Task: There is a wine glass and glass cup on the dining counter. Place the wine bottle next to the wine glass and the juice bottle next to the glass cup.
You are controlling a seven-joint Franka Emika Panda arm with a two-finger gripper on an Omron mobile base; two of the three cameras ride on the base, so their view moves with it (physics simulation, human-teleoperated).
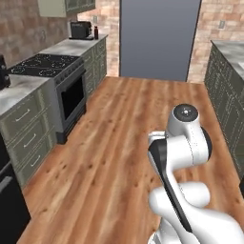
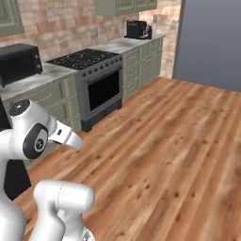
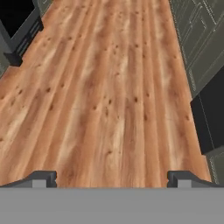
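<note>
You get even, bright, rendered light with no clear source; shadows are faint — just soft darkening under the stove (image 1: 66,95) and cabinets (image 2: 56,101); no glare; textures look slightly soft, the wood floor (image 3: 109,87) grain smeared — edges undistorted.

From behind the arm on its left, we look forward and down across the wood floor (image 1: 109,143) toward the stove (image 1: 45,64) and far grey wall (image 1: 157,38). Our right-hand view, angled leftward, shares that stove, floor and wall. From the hand, we look steeply down, from well above the floorboards.
</note>
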